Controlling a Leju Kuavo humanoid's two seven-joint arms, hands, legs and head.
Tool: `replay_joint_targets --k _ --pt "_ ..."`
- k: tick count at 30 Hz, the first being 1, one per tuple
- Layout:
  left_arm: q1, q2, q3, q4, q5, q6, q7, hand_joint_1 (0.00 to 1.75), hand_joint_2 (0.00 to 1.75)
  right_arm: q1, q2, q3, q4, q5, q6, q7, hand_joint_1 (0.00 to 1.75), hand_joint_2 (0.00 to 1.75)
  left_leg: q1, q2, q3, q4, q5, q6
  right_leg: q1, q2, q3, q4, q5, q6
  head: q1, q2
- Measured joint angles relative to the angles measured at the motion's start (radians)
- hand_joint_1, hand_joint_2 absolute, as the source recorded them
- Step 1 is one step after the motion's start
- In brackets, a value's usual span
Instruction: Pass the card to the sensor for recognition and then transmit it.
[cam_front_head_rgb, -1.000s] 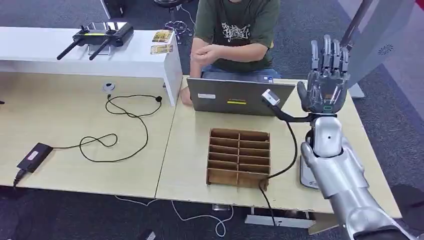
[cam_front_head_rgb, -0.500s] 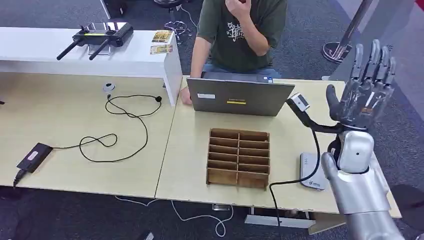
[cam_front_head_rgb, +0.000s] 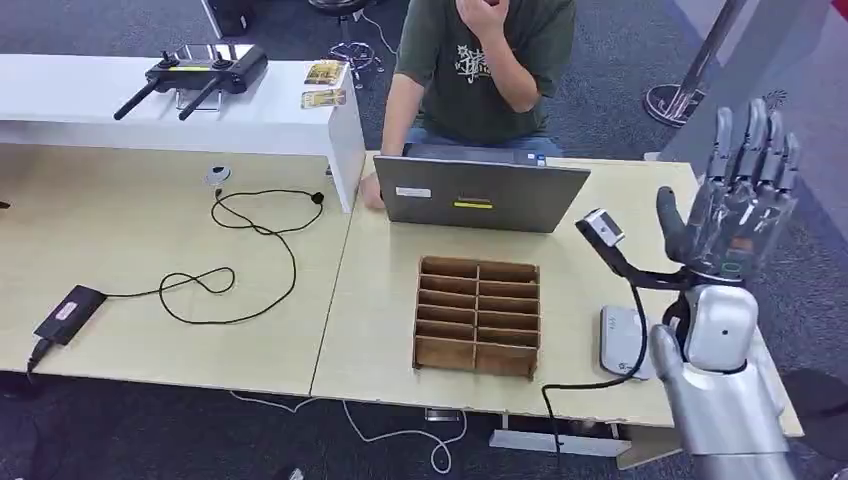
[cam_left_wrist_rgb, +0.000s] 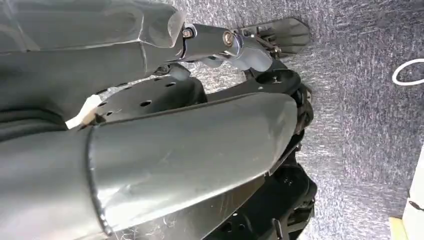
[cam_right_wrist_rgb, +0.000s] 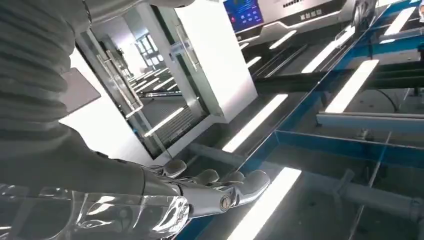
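- The sensor (cam_front_head_rgb: 622, 341), a flat pale grey pad with rounded corners, lay at the lower right of the head view, on the table (cam_front_head_rgb: 380, 290) near its front edge and just left of the raised forearm. Two small yellowish cards could be made out on the white shelf at the upper left.
- The right hand (cam_front_head_rgb: 735, 205) stood upright at the right of the head view, above the table's right end, fingers (cam_front_head_rgb: 752, 140) straight and spread, palm bare, holding and touching nothing. In the right wrist view the same hand (cam_right_wrist_rgb: 200, 195) lay flat with fingers extended against ceiling lights.
- The left hand's state could not be told; the left wrist view faced grey carpet.
- A small camera on a black stalk (cam_front_head_rgb: 603, 228) stuck out beside the right wrist, its cable (cam_front_head_rgb: 590, 375) trailing over the table edge.
- A wooden compartment box (cam_front_head_rgb: 478, 316) sat at the centre, a grey laptop (cam_front_head_rgb: 478, 194) behind it, and a person in a green shirt (cam_front_head_rgb: 487, 60) sat beyond.
- A black adapter (cam_front_head_rgb: 68, 313) and looping cord (cam_front_head_rgb: 240, 250) lay at the left; a white shelf (cam_front_head_rgb: 150, 100) at the upper left carried a black device with antennas (cam_front_head_rgb: 195, 72).
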Motion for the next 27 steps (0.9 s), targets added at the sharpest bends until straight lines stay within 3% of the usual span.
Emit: replay_joint_targets --k 12,23,27 --pt "0.021 -0.010 0.010 0.000 0.037 0.000 -0.042 0.00 0.00 0.207 0.031 -0.031 -0.177 0.000 0.008 -0.009 0.00 1.75 0.000 0.000 0.000 0.000 -0.001 0.000 0.000 0.000 0.000 0.000 -0.001 0.001 0.000 0.000" --pt "0.023 -0.011 0.011 0.000 0.037 0.000 -0.044 0.00 0.00 0.241 0.032 -0.042 -0.209 0.000 0.014 -0.005 0.00 1.75 0.000 0.000 -0.001 0.000 -0.001 0.000 0.000 0.000 0.000 0.000 -0.001 0.001 0.000 0.000" --pt "0.036 -0.010 0.011 0.000 0.040 0.000 -0.055 0.00 0.00 0.410 0.058 -0.129 -0.373 0.000 0.040 -0.042 0.00 1.75 0.000 0.000 -0.001 0.000 -0.001 0.000 0.000 -0.001 0.000 0.000 -0.001 0.001 0.000 0.000"
